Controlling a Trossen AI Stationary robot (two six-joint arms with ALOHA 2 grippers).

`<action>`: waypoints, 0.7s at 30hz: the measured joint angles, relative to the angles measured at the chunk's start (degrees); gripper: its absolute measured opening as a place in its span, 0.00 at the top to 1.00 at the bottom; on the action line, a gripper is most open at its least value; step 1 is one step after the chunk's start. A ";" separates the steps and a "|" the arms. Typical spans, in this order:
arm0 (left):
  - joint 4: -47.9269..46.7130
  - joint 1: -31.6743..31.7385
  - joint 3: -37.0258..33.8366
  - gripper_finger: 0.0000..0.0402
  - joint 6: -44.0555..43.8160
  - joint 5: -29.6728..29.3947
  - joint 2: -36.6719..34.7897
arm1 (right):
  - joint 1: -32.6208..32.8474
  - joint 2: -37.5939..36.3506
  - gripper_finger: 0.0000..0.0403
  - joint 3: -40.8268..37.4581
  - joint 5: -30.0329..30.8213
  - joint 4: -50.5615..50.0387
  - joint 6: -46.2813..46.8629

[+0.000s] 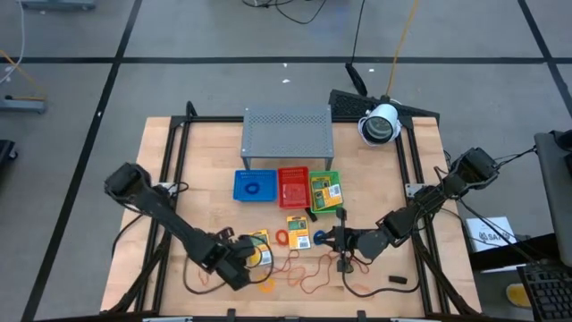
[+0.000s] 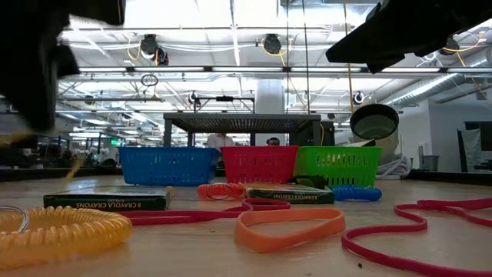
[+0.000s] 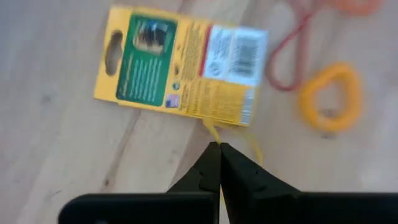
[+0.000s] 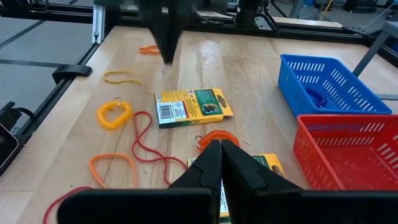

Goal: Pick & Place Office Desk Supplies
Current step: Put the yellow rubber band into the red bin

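Yellow band (image 3: 214, 132), seemingly pinched, mostly hidden

Blue tray (image 1: 255, 186), red tray (image 1: 293, 187) and green tray (image 1: 324, 191), each with slatted walls; grey perforated metal shelf (image 1: 288, 131); pale wooden table (image 1: 161, 161). Crayon packets: yellow with green panel and white barcode patch (image 3: 180, 65); a second (image 1: 298, 232) of the same colours. Yellow coiled ring (image 3: 331, 96); orange coiled ring (image 4: 217, 138); blue coil (image 2: 356, 193). Orange rubber band (image 2: 289, 227); red rubber band (image 4: 147, 146); a thin yellow band (image 4: 126, 79), possibly rubber. Both grippers, left (image 3: 219, 163) and right (image 4: 221, 158), black.
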 joint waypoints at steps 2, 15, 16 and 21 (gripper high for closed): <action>-0.10 -0.02 0.14 0.99 1.31 -1.73 -3.46 | 0.02 0.00 1.00 0.00 0.00 -0.02 0.02; 2.73 5.19 0.32 0.99 24.74 -21.59 -21.36 | 0.02 -0.42 1.00 -0.02 8.10 0.00 -0.63; 3.44 6.25 0.32 0.99 27.20 -22.01 -21.71 | 0.02 -0.72 1.00 0.00 9.33 0.14 -1.10; 7.32 12.66 0.37 0.99 39.97 -22.30 -22.00 | -0.13 -3.21 1.00 -0.02 16.12 2.41 -4.95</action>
